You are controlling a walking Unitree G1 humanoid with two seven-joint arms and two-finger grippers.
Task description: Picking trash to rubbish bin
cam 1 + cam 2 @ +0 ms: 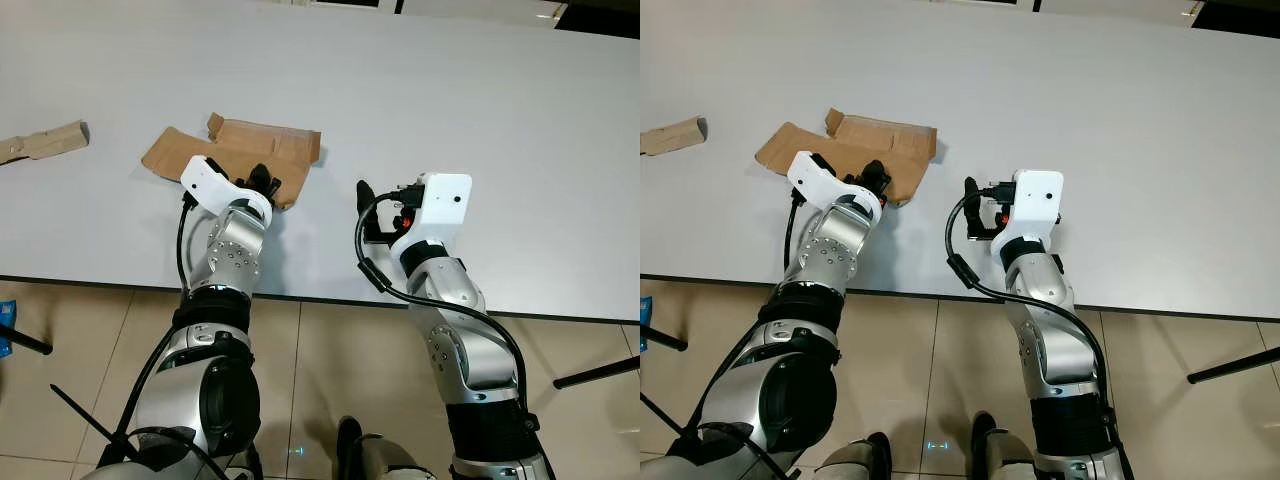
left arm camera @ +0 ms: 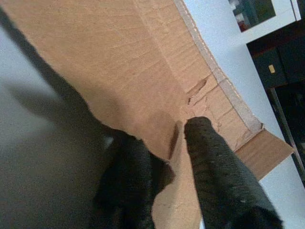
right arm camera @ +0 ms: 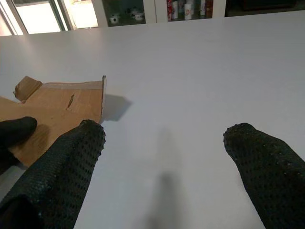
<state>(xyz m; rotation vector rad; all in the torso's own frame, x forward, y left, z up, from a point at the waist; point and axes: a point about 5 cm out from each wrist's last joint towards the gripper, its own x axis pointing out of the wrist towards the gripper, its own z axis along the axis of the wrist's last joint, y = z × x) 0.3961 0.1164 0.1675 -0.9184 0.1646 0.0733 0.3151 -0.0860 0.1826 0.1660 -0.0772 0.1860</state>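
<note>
A flat, torn piece of brown cardboard (image 1: 240, 150) lies on the white table (image 1: 480, 110), left of centre. My left gripper (image 1: 265, 180) is at its near right edge. In the left wrist view the two black fingers (image 2: 209, 162) are closed on a torn flap of the cardboard (image 2: 119, 62), one on each side. My right gripper (image 3: 164, 133) hovers low over bare table to the right of the cardboard, open, with nothing between its fingers. A second, smaller cardboard strip (image 1: 45, 142) lies at the table's far left.
The table's front edge (image 1: 320, 300) runs just under both forearms, with tiled floor (image 1: 330, 370) below. Black rods (image 1: 595, 372) jut in over the floor at right and left. A blue item (image 1: 5, 330) sits at the left edge on the floor.
</note>
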